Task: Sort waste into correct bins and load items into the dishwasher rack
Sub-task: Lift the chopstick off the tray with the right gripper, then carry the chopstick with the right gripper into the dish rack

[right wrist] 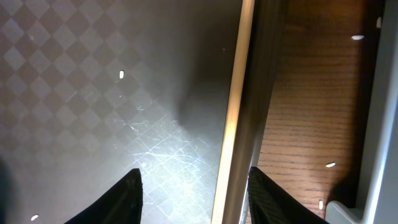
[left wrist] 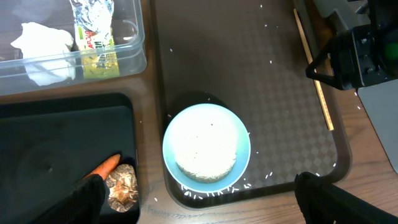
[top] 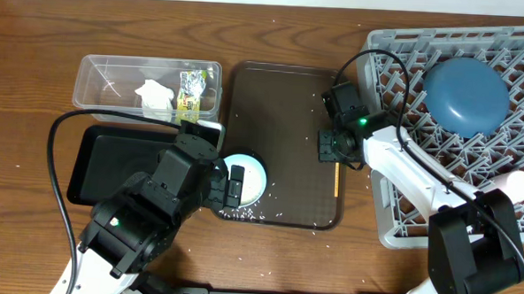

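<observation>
Wooden chopsticks (right wrist: 233, 124), long axis along right rim of serving tray (top: 282, 103), right tool (right wrist: 194, 177) half open astride them, left tool (left wrist: 199, 186) wide.

1. Overhead: bright, even light, with soft shadows on the table (top: 36, 48). Sharp throughout.
2. Left wrist: clear, with a mild sheen on the tub (left wrist: 124, 37). The fingers (left wrist: 81, 199) are dark and blurred.
3. Right wrist: dim and close. Glare patch on the scratched tray (right wrist: 155, 143); the chopstick (right wrist: 239, 93) gleams.

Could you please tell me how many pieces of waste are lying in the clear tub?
2: a tissue near the middle of the tub, and a wrapper beside it, toward the brown tray. Nothing seems hidden.
</observation>
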